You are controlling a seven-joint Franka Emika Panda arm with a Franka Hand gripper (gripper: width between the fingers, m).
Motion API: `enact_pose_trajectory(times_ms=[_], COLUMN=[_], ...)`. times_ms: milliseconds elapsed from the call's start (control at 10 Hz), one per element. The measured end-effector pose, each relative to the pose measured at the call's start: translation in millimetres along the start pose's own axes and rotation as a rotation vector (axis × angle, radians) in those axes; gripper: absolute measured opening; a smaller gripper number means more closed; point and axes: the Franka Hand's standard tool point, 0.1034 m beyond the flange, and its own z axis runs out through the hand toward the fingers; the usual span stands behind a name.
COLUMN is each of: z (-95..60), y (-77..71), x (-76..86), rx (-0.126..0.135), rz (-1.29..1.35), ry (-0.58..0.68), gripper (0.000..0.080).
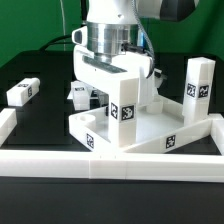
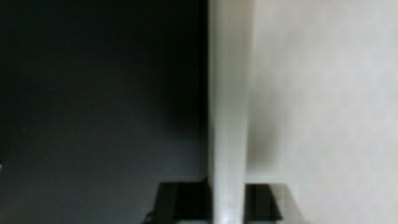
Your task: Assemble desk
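The white tray-like tabletop (image 1: 160, 135) lies on the black table at the middle right, tags on its rim. My gripper (image 1: 122, 104) stands over its near-left part, shut on the tabletop's rim behind an upright white leg (image 1: 125, 112) with a tag. In the wrist view the rim (image 2: 228, 100) runs as a white strip between my dark finger pads (image 2: 182, 203). The pale tabletop (image 2: 329, 110) lies on one side of it and the dark table on the other. Another leg (image 1: 198, 84) stands upright at the exterior view's right. One leg (image 1: 22, 92) lies at the left. A small one (image 1: 80, 93) lies behind my gripper.
A long white border rail (image 1: 110, 166) runs along the front of the table, with a short arm (image 1: 6, 124) at the exterior view's left. A green backdrop stands behind the table.
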Motion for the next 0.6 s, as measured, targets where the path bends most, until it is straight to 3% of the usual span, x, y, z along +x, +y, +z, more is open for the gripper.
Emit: enact_pose_trajectory(times_ms=[600], z=[-2.9], y=[9.7], x=[14.2], rx=[-0.007], rz=[-0.116], ry=[0.005], gripper=[0.0060])
